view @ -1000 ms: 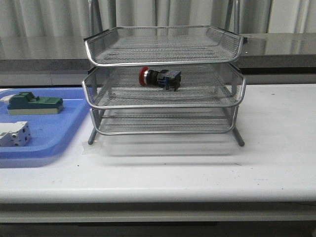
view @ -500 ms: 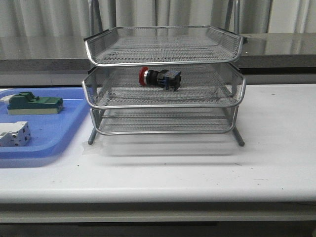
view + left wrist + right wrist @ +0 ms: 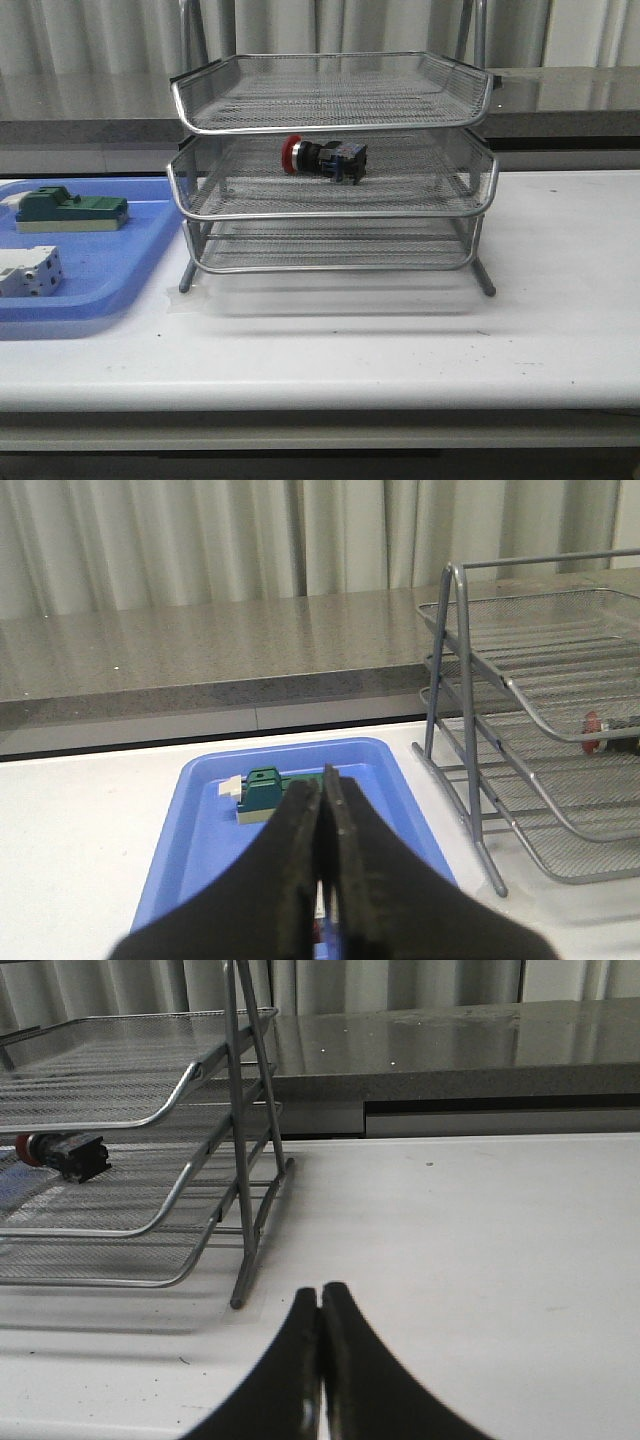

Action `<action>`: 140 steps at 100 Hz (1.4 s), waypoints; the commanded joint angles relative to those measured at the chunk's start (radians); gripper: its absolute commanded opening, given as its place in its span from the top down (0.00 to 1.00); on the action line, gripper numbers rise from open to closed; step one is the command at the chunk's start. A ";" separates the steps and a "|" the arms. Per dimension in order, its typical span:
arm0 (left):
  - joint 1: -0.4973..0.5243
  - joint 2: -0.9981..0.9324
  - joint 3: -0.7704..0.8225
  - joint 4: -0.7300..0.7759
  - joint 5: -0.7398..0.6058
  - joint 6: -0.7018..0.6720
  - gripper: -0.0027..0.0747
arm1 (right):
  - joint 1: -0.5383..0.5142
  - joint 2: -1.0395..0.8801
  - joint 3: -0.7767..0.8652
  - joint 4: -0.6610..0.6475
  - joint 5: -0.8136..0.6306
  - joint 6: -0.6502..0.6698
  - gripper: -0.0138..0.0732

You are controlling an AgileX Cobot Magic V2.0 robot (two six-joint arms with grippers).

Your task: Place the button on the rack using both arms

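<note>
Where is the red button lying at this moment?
In the front view the button lies on its side in the middle tier of the rack, near its centre, red cap pointing left.

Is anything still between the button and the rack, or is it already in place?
Nothing visible stands between them: the button already lies on its side on the rack's middle tier. Both grippers, left and right, are shut and empty, away from the rack.
</note>
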 commanded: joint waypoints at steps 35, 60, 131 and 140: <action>0.001 -0.046 0.081 0.479 -0.167 -0.535 0.99 | 0.002 -0.022 -0.014 -0.009 -0.084 0.000 0.91; 0.001 -0.161 0.209 0.537 -0.185 -0.655 0.99 | 0.002 -0.022 -0.014 -0.009 -0.084 0.000 0.91; 0.001 -0.171 0.291 0.541 -0.299 -0.668 0.99 | 0.002 -0.022 -0.014 -0.009 -0.084 0.000 0.91; 0.001 -0.171 0.291 0.541 -0.299 -0.668 0.99 | 0.002 -0.022 -0.014 -0.009 -0.084 0.000 0.91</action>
